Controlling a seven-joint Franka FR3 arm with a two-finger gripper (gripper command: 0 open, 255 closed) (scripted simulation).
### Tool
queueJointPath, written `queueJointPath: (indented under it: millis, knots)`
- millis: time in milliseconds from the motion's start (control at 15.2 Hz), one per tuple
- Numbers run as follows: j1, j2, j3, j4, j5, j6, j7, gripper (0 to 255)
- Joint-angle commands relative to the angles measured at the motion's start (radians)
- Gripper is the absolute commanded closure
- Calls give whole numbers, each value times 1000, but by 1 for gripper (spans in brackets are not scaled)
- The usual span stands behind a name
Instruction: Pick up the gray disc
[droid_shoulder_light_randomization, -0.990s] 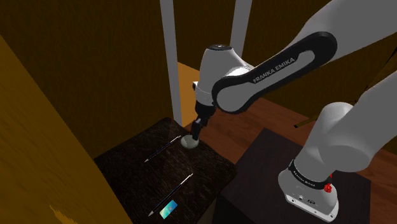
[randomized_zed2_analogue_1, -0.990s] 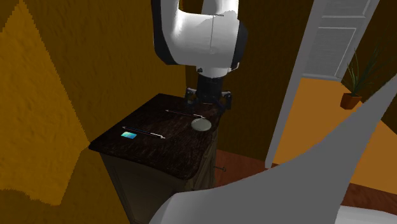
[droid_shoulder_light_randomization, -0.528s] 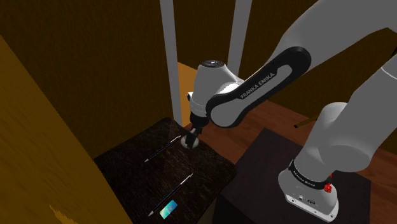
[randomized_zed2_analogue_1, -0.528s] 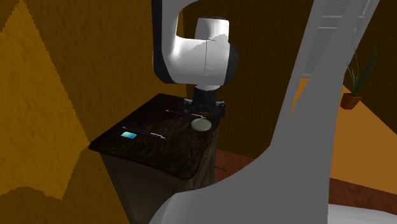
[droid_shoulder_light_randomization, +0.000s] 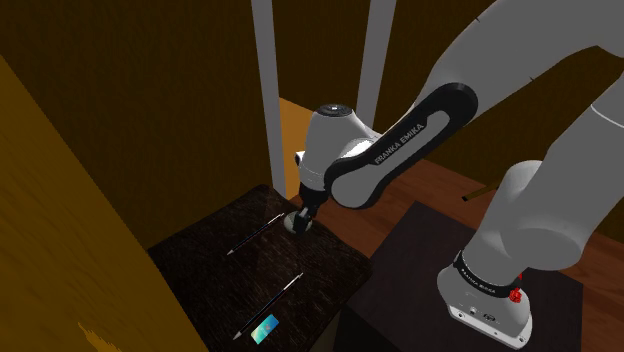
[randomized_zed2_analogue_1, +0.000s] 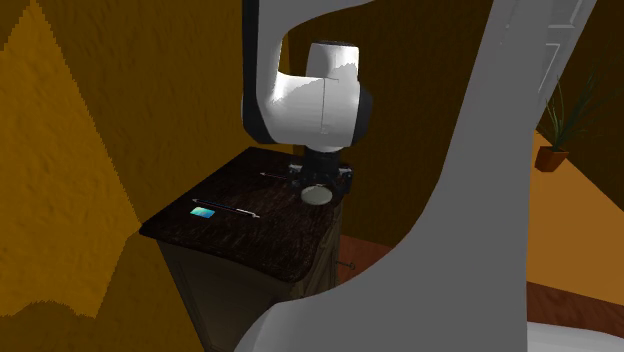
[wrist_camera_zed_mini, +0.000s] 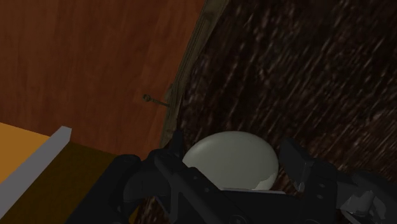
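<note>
The pale gray disc lies flat on the dark speckled cabinet top, close to its edge. My black gripper is down over it, one finger on each side of the disc but not pressed against its rim, and the jaws are still open around it. In the shoulder view the gripper reaches the surface and hides most of the disc. From the second exterior view the disc peeks out just below the hand.
Two thin dark pens and a small blue card lie on the cabinet top. The top's edge drops to a red-brown floor beside the disc. White door posts stand behind, and the dark stand is alongside.
The arm has come down onto the disc and the fingers, open a second ago, have not yet closed against it. The disc, pens and card lie where they were.
</note>
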Motion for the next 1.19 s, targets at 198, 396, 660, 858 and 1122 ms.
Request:
queueJointPath:
  millis: [198,396,660,858,1122]
  knots:
    - [0,0,0,0,0,0,0,255]
    - [0,-11,-1,5,1,-16,0,255]
    - [2,-64,-6,20,8,-82,-3,255]
    - [3,-100,-11,33,10,-132,-4,255]
    - [4,-144,-17,55,11,-197,-3,255]
